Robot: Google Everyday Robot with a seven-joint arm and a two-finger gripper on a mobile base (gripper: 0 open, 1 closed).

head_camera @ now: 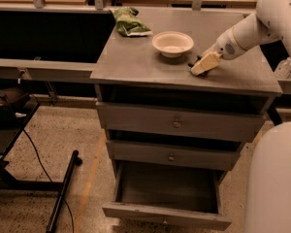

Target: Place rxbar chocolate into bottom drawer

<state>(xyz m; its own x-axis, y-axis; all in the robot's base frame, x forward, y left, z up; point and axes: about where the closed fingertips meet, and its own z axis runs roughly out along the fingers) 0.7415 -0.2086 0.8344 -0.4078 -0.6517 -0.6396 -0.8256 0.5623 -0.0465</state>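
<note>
Since the cream two-finger gripper (204,65) was recorded down on the grey metal tabletop (131,62), near the front edge and right of its middle, the step in hand was judged to be the pick. A small dark sliver, taken for the black-wrapped rxbar chocolate (191,65), was noted touching the gripper's tip, the rest being hidden. Whether the gripper was closed could not be told. A firm hold and lift were judged necessary next, then carriage down to the deep grey bottom drawer (165,216), noted open.
</note>
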